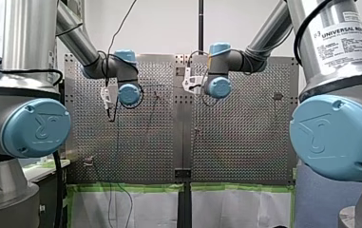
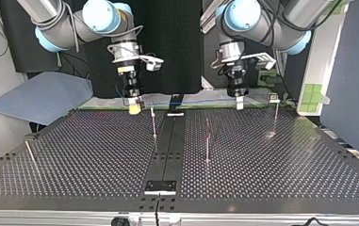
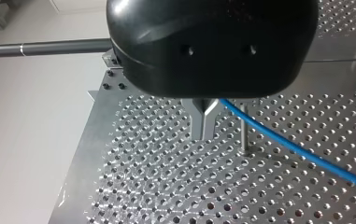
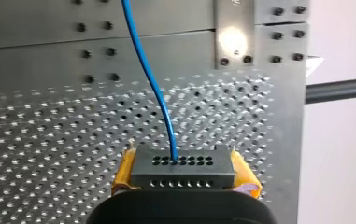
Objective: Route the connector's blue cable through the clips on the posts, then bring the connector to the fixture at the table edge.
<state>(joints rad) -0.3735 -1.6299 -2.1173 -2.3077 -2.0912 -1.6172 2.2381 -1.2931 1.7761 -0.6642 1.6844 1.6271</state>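
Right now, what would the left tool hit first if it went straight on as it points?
Probably the bare perforated table under the left tool; the post stands just beside that line.

Robotics lab with perforated table [image 2: 87, 155]

My right claw [image 4: 183, 181] held the dark connector [image 4: 183, 168] tightly between its yellow pads [image 4: 125, 171]. The connector showed two rows of small holes. The blue cable [image 4: 151, 81] left one hole of the farther row and ran ahead over the perforated worktop [image 4: 49, 140], curving toward the plain plates [image 4: 35, 23] with screws.
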